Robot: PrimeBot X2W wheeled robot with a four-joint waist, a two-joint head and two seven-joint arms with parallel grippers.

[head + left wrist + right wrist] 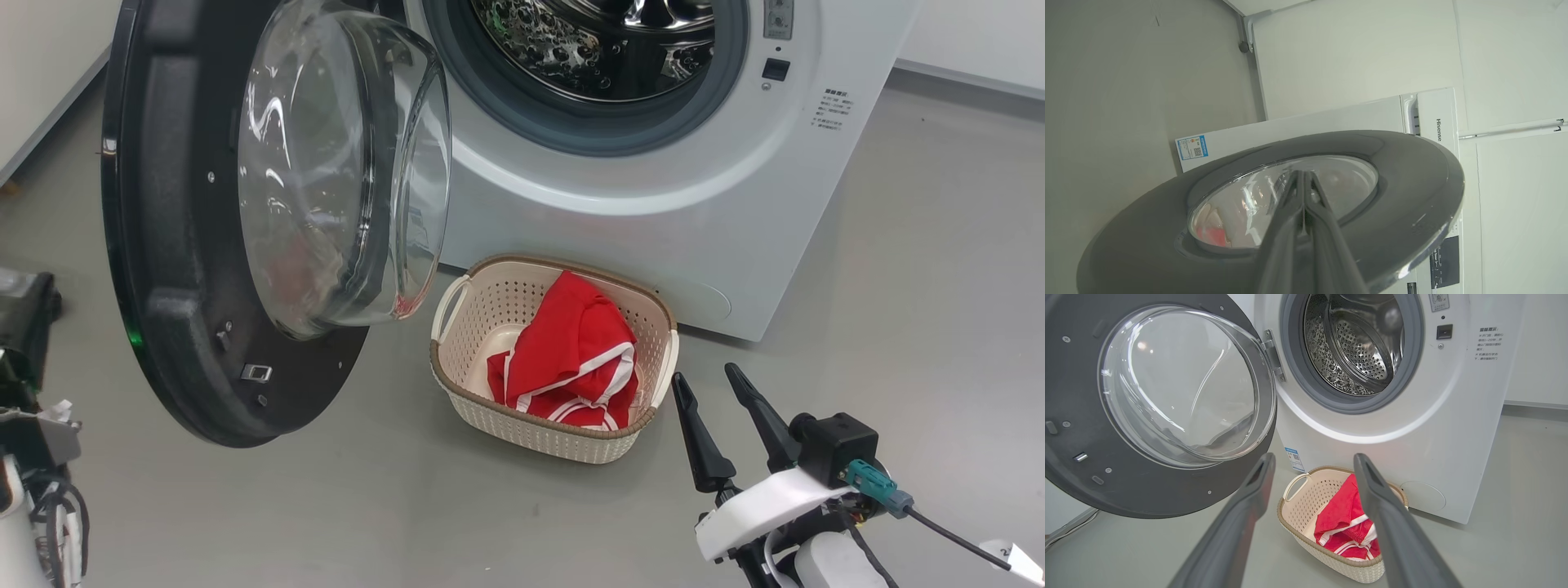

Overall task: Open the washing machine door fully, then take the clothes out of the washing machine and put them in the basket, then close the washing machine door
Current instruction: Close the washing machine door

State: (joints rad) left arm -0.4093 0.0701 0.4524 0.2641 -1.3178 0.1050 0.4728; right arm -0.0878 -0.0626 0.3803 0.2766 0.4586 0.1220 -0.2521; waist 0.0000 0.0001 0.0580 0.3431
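Washing machine door [155, 245] open; clothes [571, 351] in basket [522, 429]; your left gripper [1303, 176] pinched together, your right gripper [706, 376] spread apart.

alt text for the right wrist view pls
A white front-loading washing machine stands with its round black-rimmed door swung open to the left and its steel drum looking empty. On the floor before it, a cream basket holds red clothes with white stripes, framed by the open right hand.
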